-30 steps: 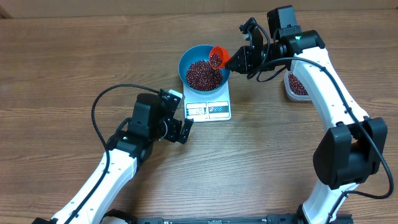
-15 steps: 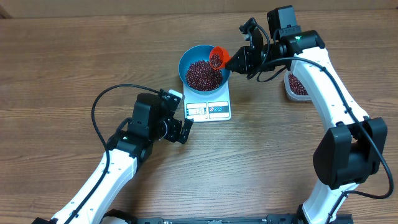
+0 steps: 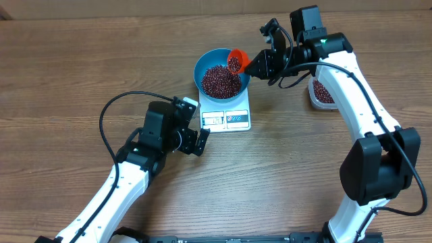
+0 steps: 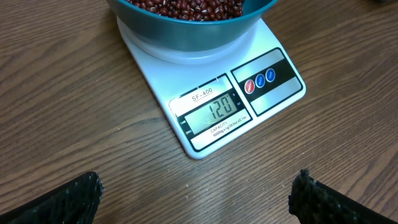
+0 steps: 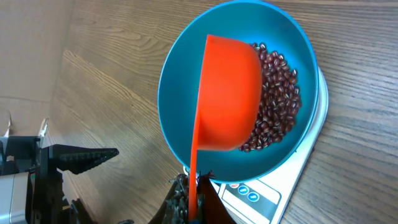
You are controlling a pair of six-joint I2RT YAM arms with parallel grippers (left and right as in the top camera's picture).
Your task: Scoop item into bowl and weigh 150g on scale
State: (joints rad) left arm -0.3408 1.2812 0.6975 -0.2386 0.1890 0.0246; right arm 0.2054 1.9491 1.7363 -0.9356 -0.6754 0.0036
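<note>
- The right gripper [image 3: 256, 65] [image 5: 189, 208] is clamping, with its fingers closed tight, the thin handle of a small orange plastic scoop [image 3: 235, 61] [image 5: 227, 93].
- The scoop is reaching straight out ahead of those fingertips and is hanging tipped over the near rim of the round, deep, bright blue bowl [image 3: 200, 67] [image 5: 180, 93]. Its rounded back is facing the right wrist camera.
- From above, a few beans are showing inside the scoop's cup. Whether any are falling, I cannot tell.
- The many small dark red-brown beans [image 3: 219, 81] [image 5: 277, 106] [image 4: 186, 6] are lying in a loose heap in the bowl, just below and beyond the scoop.
- The bowl is sitting on the small flat white rectangular kitchen scale [image 3: 226, 119] [image 4: 155, 68], covering its far half as seen from the left gripper.
- The left gripper [image 3: 196, 123] is resting wide open and gripping nothing. Its two black fingers [image 4: 68, 199] are standing well apart at the lower corners of the left wrist view.
- The scale is lying just ahead of that open gripper, display edge nearest it, and its panel is reading 120.
- A clear plastic tub [image 3: 322, 94] with more beans is sitting behind the right gripper, partly hidden under the white forearm.
- Everything is standing on the brown wooden table [image 3: 67, 81].
</note>
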